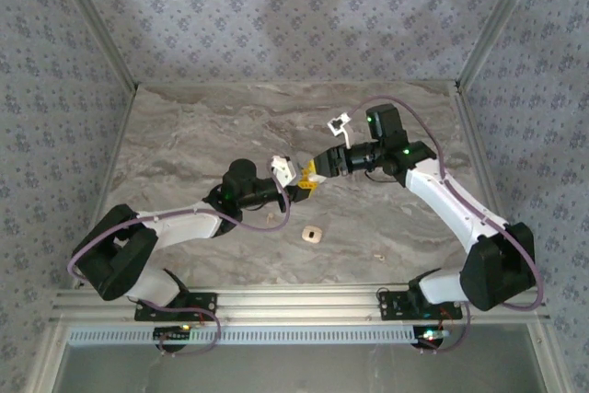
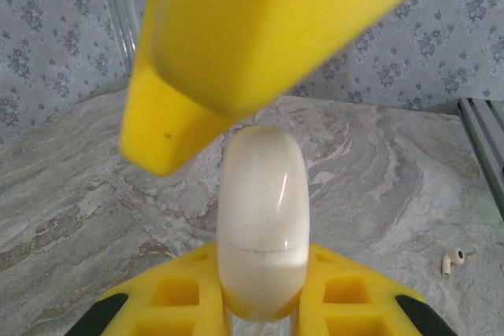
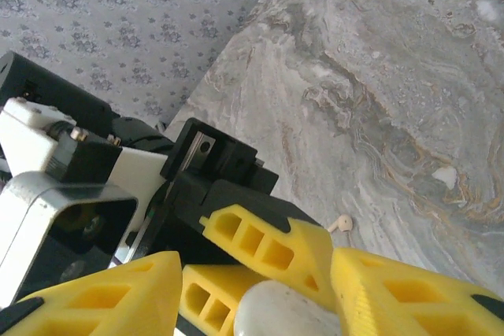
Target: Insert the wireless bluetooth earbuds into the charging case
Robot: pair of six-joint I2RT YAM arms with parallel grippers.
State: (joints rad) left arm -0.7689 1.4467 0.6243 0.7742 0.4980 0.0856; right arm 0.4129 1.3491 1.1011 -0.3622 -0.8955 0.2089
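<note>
Charging case | clamped in left end effector; right end effector part-open around it

No legible text, labels or numbers anywhere

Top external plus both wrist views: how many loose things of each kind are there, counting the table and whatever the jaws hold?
charging case, held in the left jaws: 1
earbuds, lying loose: 2
tan rounded square: 1
Total: 4
</note>
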